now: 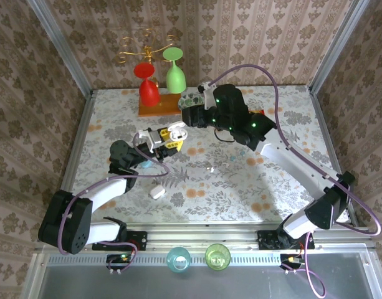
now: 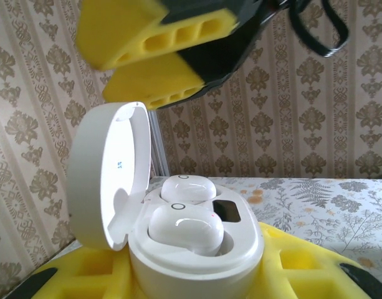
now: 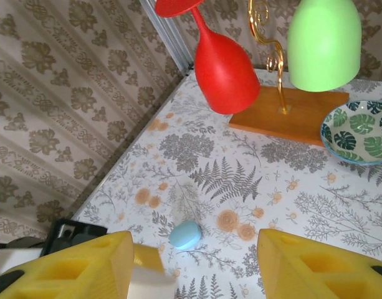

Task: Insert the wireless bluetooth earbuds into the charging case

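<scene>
The earbuds (image 2: 184, 227) sit in the open charging case (image 2: 197, 255), and the right gripper (image 3: 197, 271) is wide open next to it.

The left gripper (image 1: 164, 138) pinches the white case from both sides, a little left of the middle of the top view, with the lid (image 2: 106, 174) standing up. The right gripper's yellow fingers (image 3: 72, 268) are far apart and hold nothing. I think the front bud sits a bit high. If so, the lid could press on it and not shut, or the bud could pop out. The fingers just above could also bump the lid and knock the case loose. The table (image 1: 240, 180) has a cloth with ferns and flowers. The walls (image 1: 72, 37) have brown patterned paper. A red glass (image 1: 148, 87) and a green glass (image 1: 174, 75) hang at the back.
</scene>
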Tool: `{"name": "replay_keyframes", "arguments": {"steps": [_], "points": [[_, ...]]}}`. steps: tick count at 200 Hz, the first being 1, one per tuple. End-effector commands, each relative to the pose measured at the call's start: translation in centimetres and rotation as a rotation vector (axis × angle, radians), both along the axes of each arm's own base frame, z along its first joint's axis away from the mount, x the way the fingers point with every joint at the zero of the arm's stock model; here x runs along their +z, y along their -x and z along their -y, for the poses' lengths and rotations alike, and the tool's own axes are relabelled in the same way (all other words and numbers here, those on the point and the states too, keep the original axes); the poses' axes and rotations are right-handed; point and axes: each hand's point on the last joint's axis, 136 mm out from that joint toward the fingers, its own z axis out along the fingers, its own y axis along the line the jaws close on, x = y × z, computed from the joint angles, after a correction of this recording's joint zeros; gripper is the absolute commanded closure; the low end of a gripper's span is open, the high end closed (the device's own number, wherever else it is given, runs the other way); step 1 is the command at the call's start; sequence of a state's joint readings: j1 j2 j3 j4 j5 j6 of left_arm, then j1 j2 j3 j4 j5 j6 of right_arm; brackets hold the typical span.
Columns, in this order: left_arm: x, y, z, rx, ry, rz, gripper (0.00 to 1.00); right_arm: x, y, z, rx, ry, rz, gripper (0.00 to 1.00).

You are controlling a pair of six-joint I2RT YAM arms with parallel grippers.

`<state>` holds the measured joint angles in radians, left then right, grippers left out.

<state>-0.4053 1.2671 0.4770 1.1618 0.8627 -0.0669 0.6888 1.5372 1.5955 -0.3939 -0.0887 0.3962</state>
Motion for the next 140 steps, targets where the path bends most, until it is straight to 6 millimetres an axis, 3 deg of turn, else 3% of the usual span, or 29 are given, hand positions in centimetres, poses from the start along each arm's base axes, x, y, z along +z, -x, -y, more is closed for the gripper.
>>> {"name": "replay_keyframes", "arguments": {"steps": [1, 24, 55, 101, 140], "points": [[0.7, 1.1, -0.1, -0.038, 0.018, 0.030, 0.76, -1.6, 0.4, -0.3, 0.025, 0.055, -0.087, 0.41], [0.9, 0.7, -0.2, -0.019, 0.023, 0.031, 0.76, -2.8, 1.1, -0.8, 0.074, 0.079, -0.137, 0.40], [1.1, 0.3, -0.3, 0.000, 0.031, 0.029, 0.76, -2.9, 2.4, -0.6, 0.110, 0.049, -0.146, 0.40], [1.5, 0.0, -0.4, 0.014, 0.041, 0.027, 0.76, -0.1, 3.2, 0.1, 0.166, -0.316, -0.206, 0.26], [2.2, -0.1, -0.7, 0.034, 0.062, 0.032, 0.76, -0.4, 4.4, -0.7, 0.247, -0.605, -0.397, 0.19]]}}
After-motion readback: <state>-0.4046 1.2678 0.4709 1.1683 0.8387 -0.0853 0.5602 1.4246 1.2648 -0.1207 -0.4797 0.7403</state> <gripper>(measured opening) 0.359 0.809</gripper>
